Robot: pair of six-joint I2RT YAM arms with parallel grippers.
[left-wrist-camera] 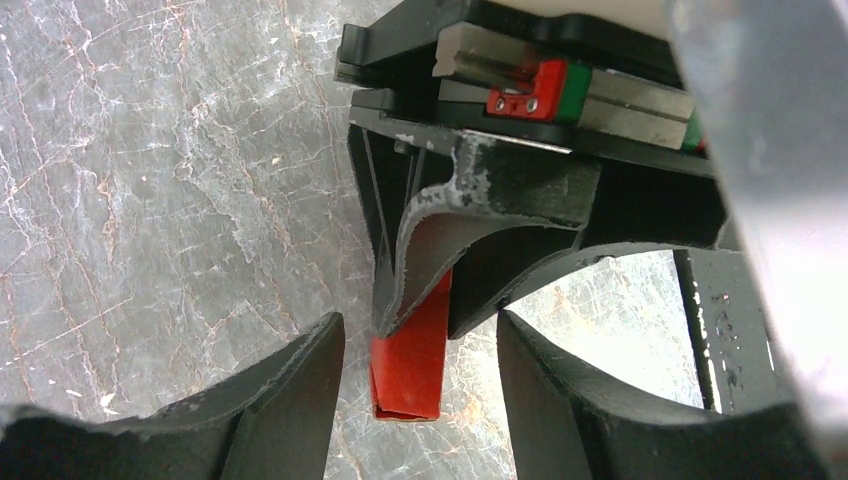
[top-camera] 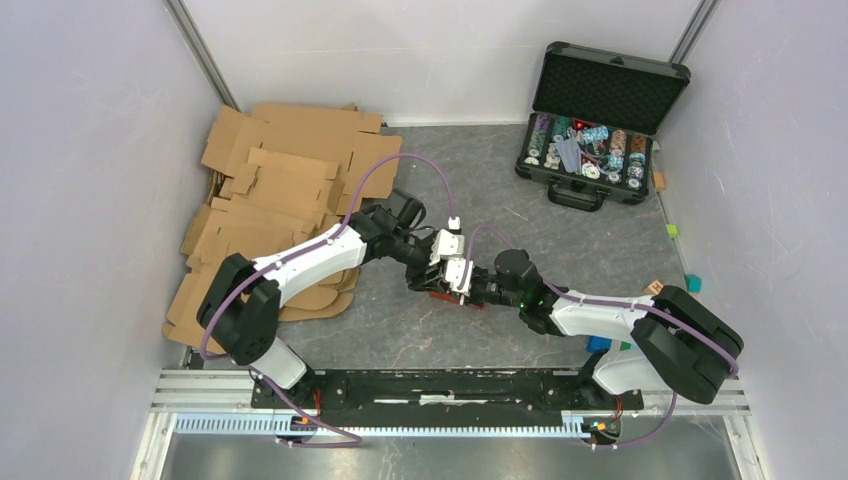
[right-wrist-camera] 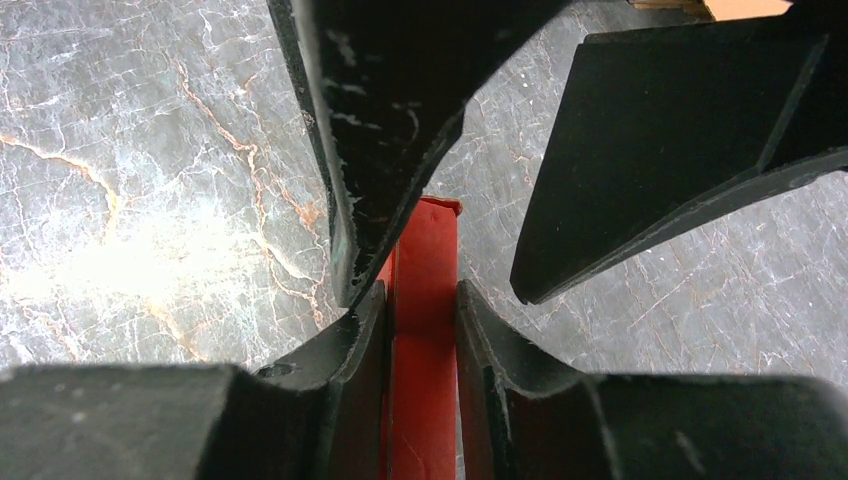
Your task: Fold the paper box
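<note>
The red paper box [top-camera: 452,298] is narrow and held on edge just above the grey marble table [top-camera: 400,330], at its middle. My right gripper [top-camera: 465,283] is shut on it. In the right wrist view its jaws [right-wrist-camera: 420,295] pinch the red box [right-wrist-camera: 425,350] from both sides. My left gripper [top-camera: 440,262] faces it from the far side and is open. In the left wrist view its fingers [left-wrist-camera: 270,400] stand wide apart on either side of the paper's free end [left-wrist-camera: 410,370] without touching it. Most of the box is hidden by the grippers.
Brown corrugated cardboard sheets [top-camera: 280,200] are piled at the back left. An open black case of poker chips [top-camera: 595,130] stands at the back right. Small coloured blocks [top-camera: 693,284] lie along the right wall, and a blue one [top-camera: 598,344] lies by the right arm's base.
</note>
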